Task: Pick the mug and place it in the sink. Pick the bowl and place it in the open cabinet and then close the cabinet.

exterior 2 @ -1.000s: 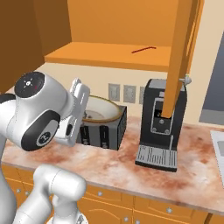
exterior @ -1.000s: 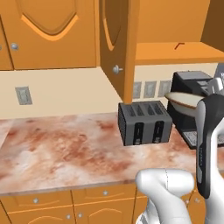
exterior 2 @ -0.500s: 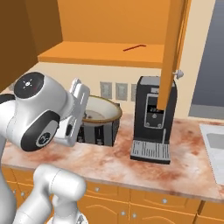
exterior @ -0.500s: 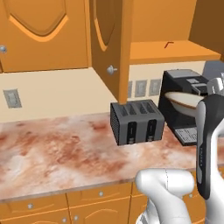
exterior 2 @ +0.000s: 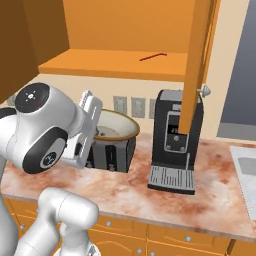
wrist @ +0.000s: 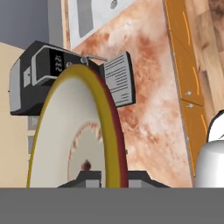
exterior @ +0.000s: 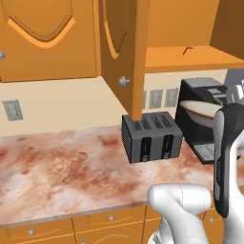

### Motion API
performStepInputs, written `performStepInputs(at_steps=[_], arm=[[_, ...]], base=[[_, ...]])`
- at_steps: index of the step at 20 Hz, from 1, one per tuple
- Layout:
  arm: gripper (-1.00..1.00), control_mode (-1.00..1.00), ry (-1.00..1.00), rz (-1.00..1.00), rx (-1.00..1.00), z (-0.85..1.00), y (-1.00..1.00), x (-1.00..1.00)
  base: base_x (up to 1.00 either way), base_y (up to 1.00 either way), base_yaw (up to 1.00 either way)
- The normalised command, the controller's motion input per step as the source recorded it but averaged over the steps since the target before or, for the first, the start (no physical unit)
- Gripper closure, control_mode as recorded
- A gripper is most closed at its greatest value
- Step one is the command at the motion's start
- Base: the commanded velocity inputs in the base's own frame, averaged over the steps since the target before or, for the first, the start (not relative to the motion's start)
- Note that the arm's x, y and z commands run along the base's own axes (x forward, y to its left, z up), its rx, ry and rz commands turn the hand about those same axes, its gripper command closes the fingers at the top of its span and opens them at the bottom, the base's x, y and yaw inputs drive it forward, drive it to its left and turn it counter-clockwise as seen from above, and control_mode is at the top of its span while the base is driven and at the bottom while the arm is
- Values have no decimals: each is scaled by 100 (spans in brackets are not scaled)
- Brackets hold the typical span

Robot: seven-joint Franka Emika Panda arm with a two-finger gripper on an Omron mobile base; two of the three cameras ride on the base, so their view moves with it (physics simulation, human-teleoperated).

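Note:
My gripper (wrist: pixel 105 177) is shut on the rim of the bowl (wrist: pixel 74 131), a wide tan-rimmed dish with a cream inside. The bowl (exterior 2: pixel 114 125) hangs tilted above the counter, over the toaster and in front of the coffee machine, with the hand (exterior 2: pixel 89 120) at its left. In the left base view the bowl (exterior: pixel 205 110) is at the far right. The cabinet stands open above, with its door (exterior: pixel 119 47) swung out and its shelf (exterior 2: pixel 125 62) bare apart from a small dark red stick. A corner of the sink (exterior 2: pixel 245 172) shows at the right. The mug is out of view.
A black toaster (exterior: pixel 151 138) and a black coffee machine (exterior 2: pixel 175 140) stand on the marbled counter (exterior: pixel 62 162) below the open cabinet. The open door's edge (exterior 2: pixel 197 65) hangs down in front of the coffee machine. Orange drawer fronts (exterior: pixel 109 219) run under the counter.
The whole scene has slid slightly left in both base views, so the base has driven a little. The bowl stays in the gripper in the same pose.

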Motion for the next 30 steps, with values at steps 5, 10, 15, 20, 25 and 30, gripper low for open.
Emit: performStepInputs(at_steps=[5, 10, 15, 20, 25, 30], arm=[[100, 100, 0, 0, 0, 0, 0, 0], [100, 100, 0, 0, 0, 0, 0, 0], [100, 100, 0, 0, 0, 0, 0, 0], [100, 100, 0, 0, 0, 0, 0, 0], [100, -100, -9, 0, 0, 33, 13, 0], [100, -100, -12, 0, -3, 47, 8, -1]], base=[[84, -60, 15], [68, -31, 12], [57, -20, 1], [45, -3, 0], [0, 0, 0], [0, 0, 0]])
